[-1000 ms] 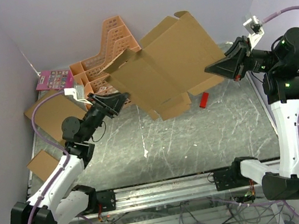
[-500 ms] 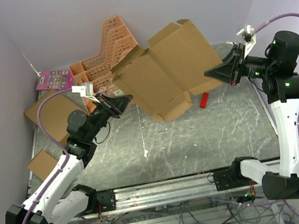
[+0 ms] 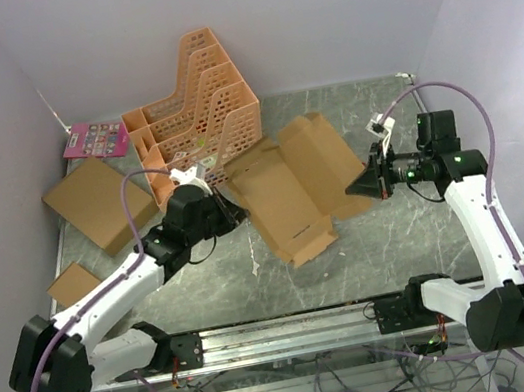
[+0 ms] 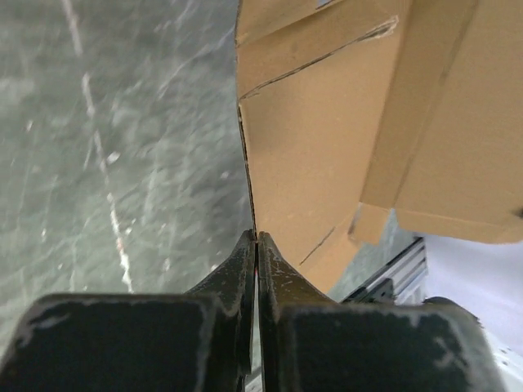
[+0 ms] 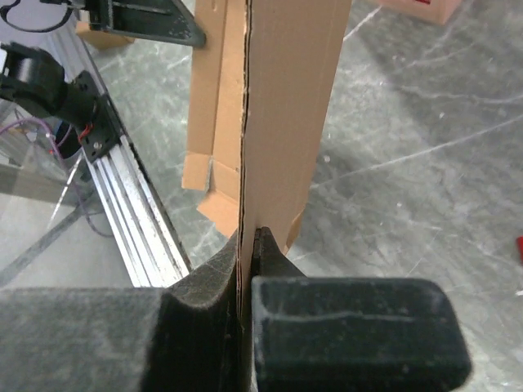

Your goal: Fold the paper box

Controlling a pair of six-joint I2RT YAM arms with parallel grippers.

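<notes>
The paper box (image 3: 291, 186) is an unfolded brown cardboard sheet with creases and flaps, held low over the middle of the table between both arms. My left gripper (image 3: 234, 211) is shut on its left edge. In the left wrist view the sheet (image 4: 327, 139) runs edge-on into the tips of that gripper (image 4: 257, 238). On the opposite side, my right gripper (image 3: 354, 186) is shut on the sheet's right edge. The right wrist view shows the cardboard (image 5: 286, 98) standing upright, clamped in that gripper (image 5: 249, 235).
An orange plastic basket rack (image 3: 191, 107) stands behind the sheet. A larger flat cardboard box (image 3: 97, 192) and a smaller one (image 3: 72, 283) lie at the left, a pink card (image 3: 95, 139) at the back left. A red object (image 5: 520, 247) lies at the right.
Both arms have come down and inward, bringing the sheet from high at the back to low over the table. My left gripper has closed on the sheet's left edge.
</notes>
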